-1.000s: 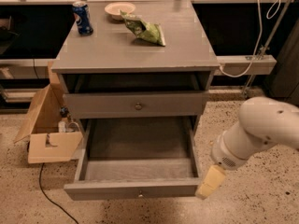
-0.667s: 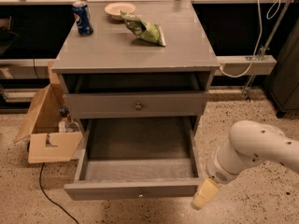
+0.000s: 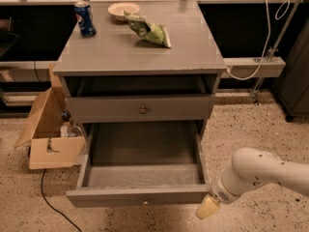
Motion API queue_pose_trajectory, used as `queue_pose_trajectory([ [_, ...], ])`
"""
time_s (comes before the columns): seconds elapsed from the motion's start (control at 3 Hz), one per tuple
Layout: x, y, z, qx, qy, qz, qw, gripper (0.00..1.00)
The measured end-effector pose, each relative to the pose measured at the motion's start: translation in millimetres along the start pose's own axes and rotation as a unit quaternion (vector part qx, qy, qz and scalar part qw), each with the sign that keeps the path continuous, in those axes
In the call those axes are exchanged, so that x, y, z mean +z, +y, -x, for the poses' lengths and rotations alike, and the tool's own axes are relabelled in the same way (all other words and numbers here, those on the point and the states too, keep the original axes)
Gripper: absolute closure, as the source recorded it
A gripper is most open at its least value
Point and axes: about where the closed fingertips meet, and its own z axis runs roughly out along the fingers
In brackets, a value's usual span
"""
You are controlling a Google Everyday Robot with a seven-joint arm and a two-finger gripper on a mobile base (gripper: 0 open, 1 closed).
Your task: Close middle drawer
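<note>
The middle drawer [image 3: 140,195] is pulled far out of the grey cabinet [image 3: 135,52]. Its inside is bare and its low front panel faces me, with a small brass knob [image 3: 145,201] at the centre. Above it, the taller-fronted top drawer [image 3: 140,108] is partly open, with its own knob. The lowest drawer is hidden beneath the middle one. My gripper [image 3: 207,208], on a white arm [image 3: 256,175] coming in from the right, is low by the right end of the middle drawer's front panel, just below its corner.
On the cabinet top stand a blue soda can [image 3: 85,19], a white bowl [image 3: 123,9] and a green chip bag [image 3: 149,31]. An open cardboard box [image 3: 50,144] sits on the floor at the left, with a black cable [image 3: 53,204] trailing from it. A white cable [image 3: 268,28] hangs at the right.
My arm has dropped lower and moved left, bringing the gripper from beside the drawer's right side to just under the front panel's right corner. The drawer has not moved.
</note>
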Motion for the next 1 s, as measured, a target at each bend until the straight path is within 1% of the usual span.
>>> queue_pose_trajectory([
  [0.33,23,-10,-13,0.020,0.003,-0.006,0.9998,0.50],
  [0.67,49,-18,-21,0.029,0.012,-0.019,0.9993,0.72],
  [1.0,75,-34,-12,0.033,0.001,-0.046,0.9984,0.96],
])
